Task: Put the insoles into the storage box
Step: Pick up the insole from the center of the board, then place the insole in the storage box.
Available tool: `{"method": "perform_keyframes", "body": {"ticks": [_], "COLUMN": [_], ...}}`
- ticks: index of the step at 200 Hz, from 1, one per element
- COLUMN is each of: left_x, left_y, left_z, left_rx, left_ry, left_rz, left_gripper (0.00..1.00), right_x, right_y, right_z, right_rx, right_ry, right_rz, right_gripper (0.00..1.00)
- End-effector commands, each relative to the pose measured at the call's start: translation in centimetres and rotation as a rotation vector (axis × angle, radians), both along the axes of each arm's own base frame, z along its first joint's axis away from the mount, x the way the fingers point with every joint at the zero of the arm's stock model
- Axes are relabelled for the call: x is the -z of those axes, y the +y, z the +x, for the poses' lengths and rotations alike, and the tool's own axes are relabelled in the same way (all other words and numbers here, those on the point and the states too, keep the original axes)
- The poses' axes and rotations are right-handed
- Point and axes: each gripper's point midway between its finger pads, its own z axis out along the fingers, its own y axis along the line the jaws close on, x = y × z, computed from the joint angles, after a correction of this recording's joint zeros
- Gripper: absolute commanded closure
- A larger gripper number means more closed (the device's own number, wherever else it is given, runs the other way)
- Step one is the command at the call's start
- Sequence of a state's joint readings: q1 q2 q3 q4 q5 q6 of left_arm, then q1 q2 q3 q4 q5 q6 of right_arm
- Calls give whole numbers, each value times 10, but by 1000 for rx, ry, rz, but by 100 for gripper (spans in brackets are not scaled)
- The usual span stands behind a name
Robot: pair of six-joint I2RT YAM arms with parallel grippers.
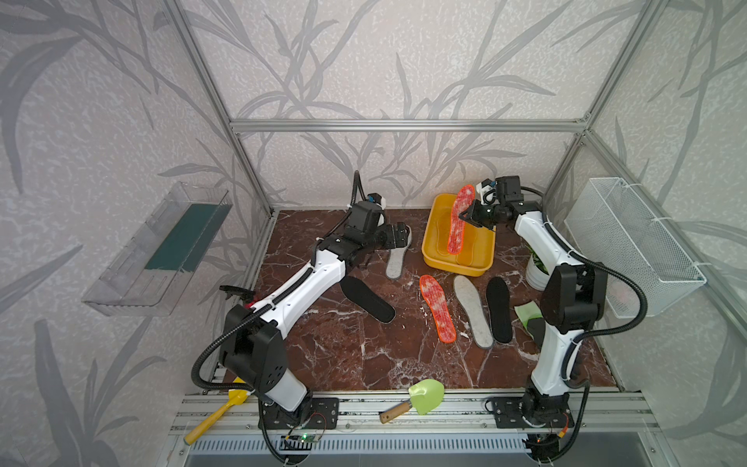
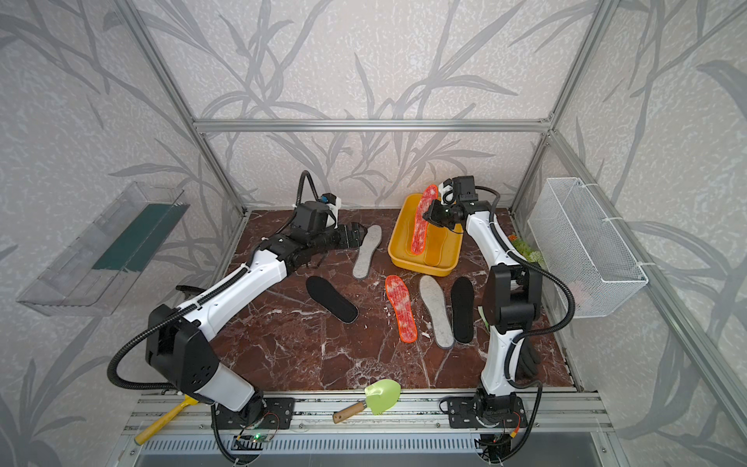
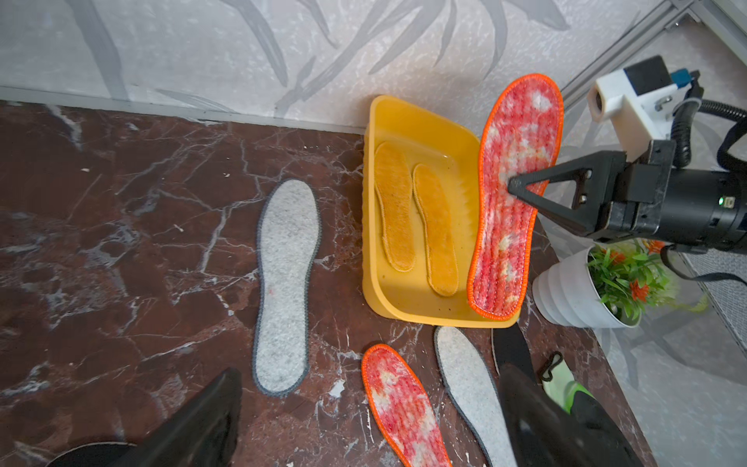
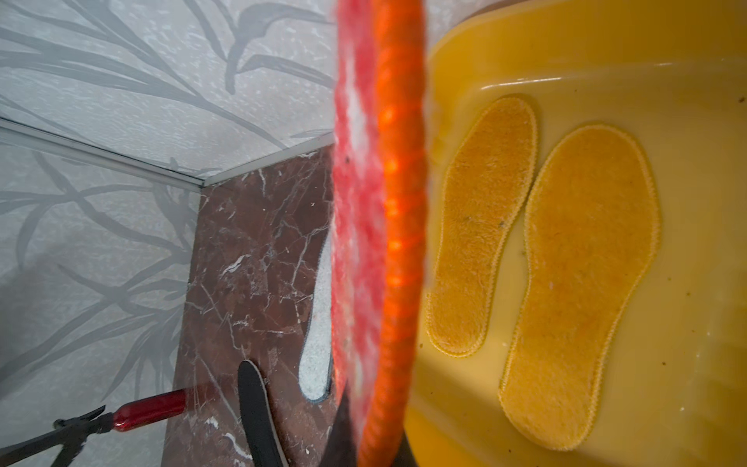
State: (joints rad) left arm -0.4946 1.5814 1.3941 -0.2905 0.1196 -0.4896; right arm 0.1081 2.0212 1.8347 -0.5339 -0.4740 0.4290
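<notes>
The insoles are split between tub and table. In both top views a red-white insole [image 1: 461, 218] [image 2: 422, 220] stands raised and tilted over the yellow storage box [image 1: 432, 252] [image 2: 398, 252]. Its far end is above the back rim and its near end is low toward the front. The right claw [image 1: 468, 214] [image 2: 429, 213] reaches in from the box's right side and pinches this insole about mid-length. The left claw [image 1: 398, 238] [image 2: 357, 238] is left of the box, over the far end of a grey insole [image 1: 398, 258] [image 2: 368, 252], and holds nothing. On the marble table [image 1: 343, 356] [image 2: 291, 356] lie a black insole [image 1: 367, 298] [image 2: 331, 299] and, in a row before the box, a second red-white insole [image 1: 437, 309] [image 2: 401, 309], a second grey insole [image 1: 473, 311] [image 2: 435, 311] and a second black insole [image 1: 499, 309] [image 2: 463, 309].

In the left wrist view the left claw [image 3: 370, 376] has its fingers [image 3: 202, 420] spread wide with only table things between them. A yellow-orange pair [image 3: 394, 206] lies flat, side by side, on the box floor. One finger of the right claw [image 3: 513, 188] presses the mottled face of the raised insole [image 3: 509, 250]. Whether its lower end touches the box rim [image 3: 370, 242] cannot be told.

In the right wrist view the raised insole [image 4: 380, 242] is edge-on, close and blurred. Beside it, the yellow-orange pair [image 4: 481, 226] lies in the box [image 4: 687, 121].
</notes>
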Motion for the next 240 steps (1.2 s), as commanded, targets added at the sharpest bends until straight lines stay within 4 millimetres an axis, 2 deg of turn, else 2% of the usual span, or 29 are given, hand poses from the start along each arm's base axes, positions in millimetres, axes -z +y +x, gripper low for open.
{"method": "perform_keyframes", "body": {"ticks": [1,46,94,137,193,240], "left_x": [-7,-8,-2,1,8,14], "left_y": [2,-2,-6,-10,-11,-12], "left_z": [-2,-4,-3,-1,0,0], "left_rx": [-7,21,33,44,44,47], "left_ry": [-20,-14,1,11,28,47], "left_rz": [-24,-39,-47,-56,-50,-48], "left_gripper": [3,3,3,4,3,3], "right_x": [29,63,82,91,116,122], "right_y": [-6,4,13,16,21,18], "right_z": [3,21,44,61,67,68], "right_rx": [37,42,59,74,36,27], "right_ry": [81,149,184,193,242,258], "right_rz": [-57,-49,-35,-23,-34,-49], "right_gripper": [100,100,100,100,100,100]}}
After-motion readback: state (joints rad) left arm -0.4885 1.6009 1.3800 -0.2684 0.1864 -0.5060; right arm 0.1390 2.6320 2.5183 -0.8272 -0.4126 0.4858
